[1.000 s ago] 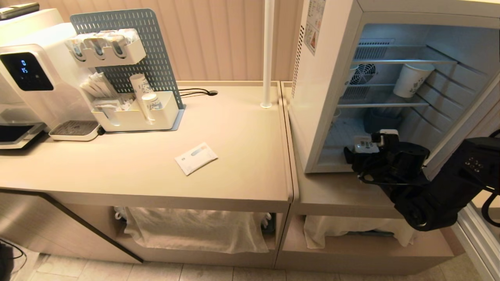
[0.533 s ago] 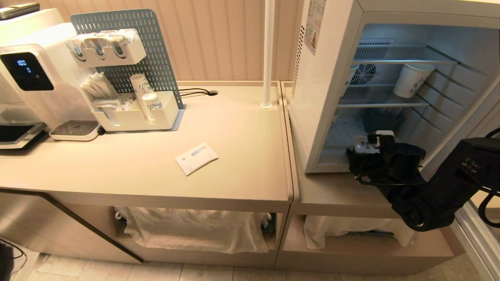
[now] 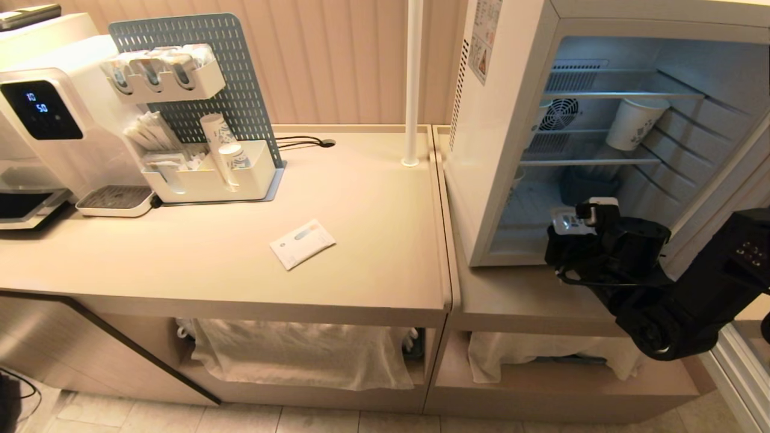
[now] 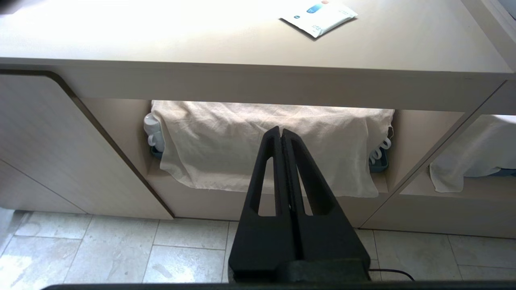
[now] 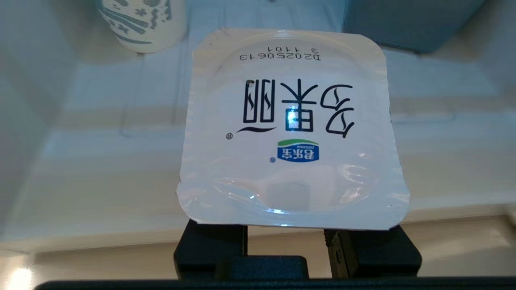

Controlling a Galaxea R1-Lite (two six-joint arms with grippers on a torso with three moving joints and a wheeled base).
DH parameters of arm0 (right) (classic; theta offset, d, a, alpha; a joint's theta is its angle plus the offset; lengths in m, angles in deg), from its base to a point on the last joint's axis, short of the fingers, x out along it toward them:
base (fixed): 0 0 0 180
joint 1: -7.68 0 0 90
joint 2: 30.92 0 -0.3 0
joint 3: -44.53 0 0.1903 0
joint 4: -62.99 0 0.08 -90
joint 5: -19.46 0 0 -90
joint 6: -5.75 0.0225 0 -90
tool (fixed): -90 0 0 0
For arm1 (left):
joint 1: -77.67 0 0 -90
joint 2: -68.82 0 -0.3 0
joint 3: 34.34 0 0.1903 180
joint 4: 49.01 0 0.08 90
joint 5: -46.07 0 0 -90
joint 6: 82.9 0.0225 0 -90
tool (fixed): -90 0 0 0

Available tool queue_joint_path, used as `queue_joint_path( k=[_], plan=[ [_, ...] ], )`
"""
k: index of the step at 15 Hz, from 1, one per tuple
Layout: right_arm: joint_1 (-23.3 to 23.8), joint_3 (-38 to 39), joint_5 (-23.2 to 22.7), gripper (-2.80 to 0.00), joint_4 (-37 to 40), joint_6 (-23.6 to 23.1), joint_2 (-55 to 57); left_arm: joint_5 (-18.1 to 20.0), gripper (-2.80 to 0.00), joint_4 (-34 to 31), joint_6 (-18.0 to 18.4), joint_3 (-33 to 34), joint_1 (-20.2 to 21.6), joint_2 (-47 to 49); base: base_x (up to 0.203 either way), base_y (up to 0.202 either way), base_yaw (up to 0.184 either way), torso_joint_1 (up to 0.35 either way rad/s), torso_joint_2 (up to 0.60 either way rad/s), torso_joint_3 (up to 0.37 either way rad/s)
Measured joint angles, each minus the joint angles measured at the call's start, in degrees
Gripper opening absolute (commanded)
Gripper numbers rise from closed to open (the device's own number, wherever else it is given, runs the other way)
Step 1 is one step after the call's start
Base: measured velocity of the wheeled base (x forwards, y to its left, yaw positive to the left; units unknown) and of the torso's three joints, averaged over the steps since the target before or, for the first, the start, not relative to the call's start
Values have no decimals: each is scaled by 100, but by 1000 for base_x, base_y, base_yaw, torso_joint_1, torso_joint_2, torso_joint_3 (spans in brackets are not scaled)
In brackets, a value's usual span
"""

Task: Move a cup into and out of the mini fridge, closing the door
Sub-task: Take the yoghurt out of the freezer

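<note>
I have the right gripper (image 3: 579, 221) closing around the cup (image 5: 291, 129) at the mini fridge (image 3: 511, 150) threshold, and I judge it light, thin-walled and crushable, best held by its body under the foil lid; left gripper (image 4: 282, 135) shut.

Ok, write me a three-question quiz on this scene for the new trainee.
1. Multiple choice: where is the cup?
A. On the counter beside the flat packet
B. At the open front of the mini fridge, right at the right claw
C. On the top wire shelf
2. True or false: the left claw is shut and hangs in front of the cloth-draped shelf under the counter.
3. Short answer: what sits on a wire shelf deeper inside the fridge?

Key: 1 B. 2 True. 3 A taller white paper cup with a blue pattern.
</note>
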Motion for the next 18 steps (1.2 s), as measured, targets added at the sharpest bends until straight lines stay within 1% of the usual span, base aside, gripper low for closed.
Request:
queue_joint_path(
  k=[3, 7, 9, 12, 13, 15, 17, 18],
  plan=[
    [-66, 333, 9, -280, -56, -1, -280, -2, -280, -1, 0, 0, -6, 0, 0, 0, 0, 0, 0, 0],
    [-212, 1226, 47, -280, -461, 9, -880, 0, -280, -1, -2, 0, -5, 0, 0, 0, 0, 0, 0, 0],
    [-246, 1668, 151, -280, -560, 9, -1301, -1, -280, 1, 0, 0, -5, 0, 0, 0, 0, 0, 0, 0],
    [-273, 2192, 376, -280, -501, -11, -2175, -1, -280, -1, 5, 0, -2, 0, 0, 0, 0, 0, 0, 0],
    [-276, 2362, 423, -280, -410, -53, -2570, -2, -280, 1, 7, 0, -5, 0, 0, 0, 0, 0, 0, 0],
    [-294, 2598, 593, -280, 19, -164, -3517, -2, -280, -1, 7, 0, -5, 0, 0, 0, 0, 0, 0, 0],
    [-368, 2653, 860, -280, 776, -252, -4580, -2, -280, -1, 7, 0, -5, 0, 0, 0, 0, 0, 0, 0],
    [-453, 2619, 1004, -280, 1309, -283, -5183, -2, -280, 0, 7, 0, -5, 0, 0, 0, 0, 0, 0, 0]
  ],
)
